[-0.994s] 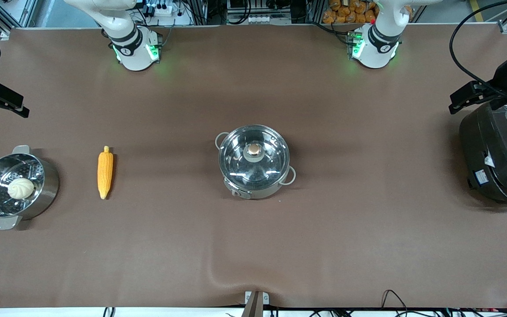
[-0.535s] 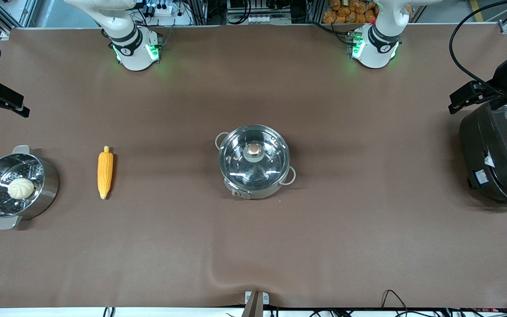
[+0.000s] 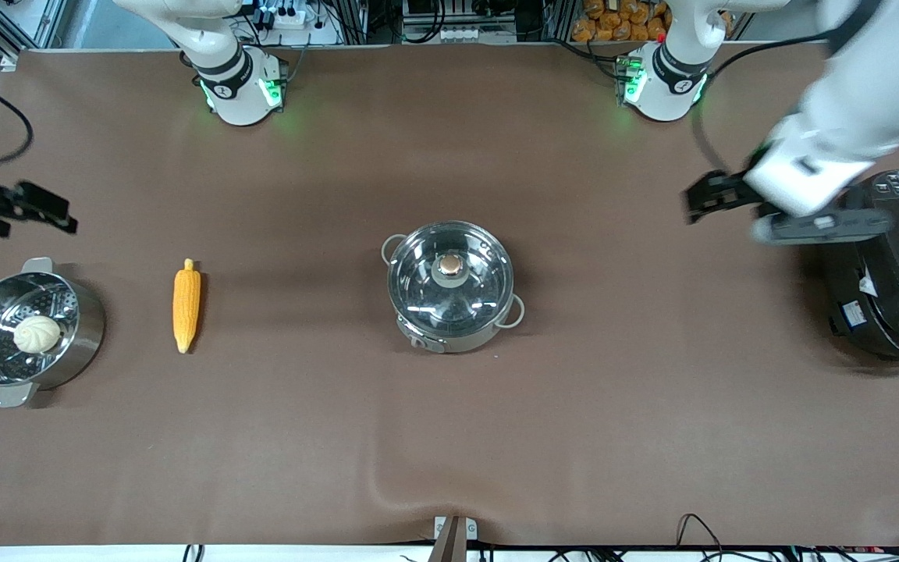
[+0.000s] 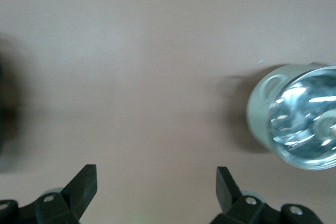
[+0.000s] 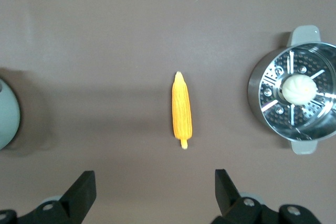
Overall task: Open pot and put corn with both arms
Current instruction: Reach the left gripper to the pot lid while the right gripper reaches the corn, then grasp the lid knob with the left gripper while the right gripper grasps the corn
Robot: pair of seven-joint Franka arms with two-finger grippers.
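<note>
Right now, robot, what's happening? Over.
Left gripper open beside rice cooker; right gripper open above steamer. Pot lidded, corn untouched. Nothing blocking.

I see a pot (image 3: 449,289) with a pale whitish-green body under a clear glass lid (image 3: 450,277) with a metal knob (image 3: 449,267). My corn (image 3: 186,304) looks bumpy and matt. The steamer (image 3: 24,332) is glossy steel; the table (image 3: 449,437) covering is matt brown and smooth.
</note>
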